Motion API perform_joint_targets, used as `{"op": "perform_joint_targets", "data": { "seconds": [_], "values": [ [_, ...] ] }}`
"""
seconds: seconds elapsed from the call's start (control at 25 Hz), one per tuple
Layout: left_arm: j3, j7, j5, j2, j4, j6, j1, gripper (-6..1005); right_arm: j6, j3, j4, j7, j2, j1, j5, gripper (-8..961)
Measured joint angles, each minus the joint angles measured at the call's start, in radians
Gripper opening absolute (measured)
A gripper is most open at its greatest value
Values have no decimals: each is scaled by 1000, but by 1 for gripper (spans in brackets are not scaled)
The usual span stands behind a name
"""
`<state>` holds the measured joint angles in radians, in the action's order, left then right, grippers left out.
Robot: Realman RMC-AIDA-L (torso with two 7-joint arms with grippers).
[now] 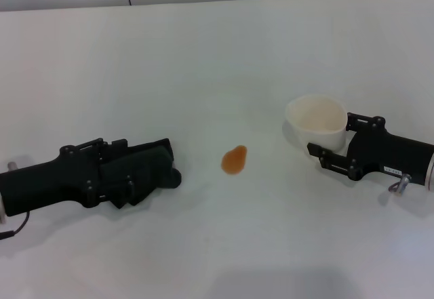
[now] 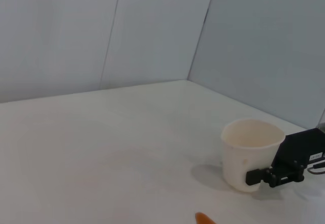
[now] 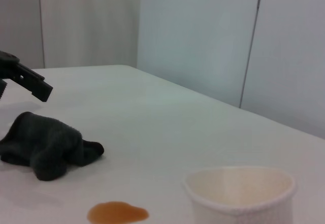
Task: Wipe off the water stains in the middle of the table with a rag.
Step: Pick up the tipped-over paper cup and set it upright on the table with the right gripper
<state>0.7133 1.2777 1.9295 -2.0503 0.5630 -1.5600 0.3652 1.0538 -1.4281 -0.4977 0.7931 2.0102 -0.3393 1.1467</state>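
A white counter (image 1: 203, 62) fills the head view. At lower left, the left claw (image 1: 146, 170) hovers above the counter, its jaws spread over the dark rag (image 1: 139, 170). At right, the right claw (image 1: 332, 143) grips a white cup (image 1: 315, 119) by its side. Between them, just below centre, sits the small orange water stain (image 1: 234, 159), near the rag but apart from it.

On the table (image 1: 203, 68) the water stains (image 1: 234, 159) sit between the two grippers. The rag (image 1: 146, 170) lies below the left gripper (image 1: 129, 167) fingers (bunched up), just left of the stains. The cup (image 1: 316, 123) stands between the right gripper (image 1: 332, 143) fingers, right of the stains.
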Motion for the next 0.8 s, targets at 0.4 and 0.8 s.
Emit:
{"op": "perform_joint_targets", "data": {
  "seconds": [0.4, 0.8],
  "values": [
    [-1, 2, 0, 3, 0, 0, -4, 754, -6, 2, -9, 2, -1, 1, 2, 603],
    [-2, 4, -1, 3, 0, 0, 0, 751, -14, 7, -96, 180, -7, 4, 158, 841]
  ]
}}
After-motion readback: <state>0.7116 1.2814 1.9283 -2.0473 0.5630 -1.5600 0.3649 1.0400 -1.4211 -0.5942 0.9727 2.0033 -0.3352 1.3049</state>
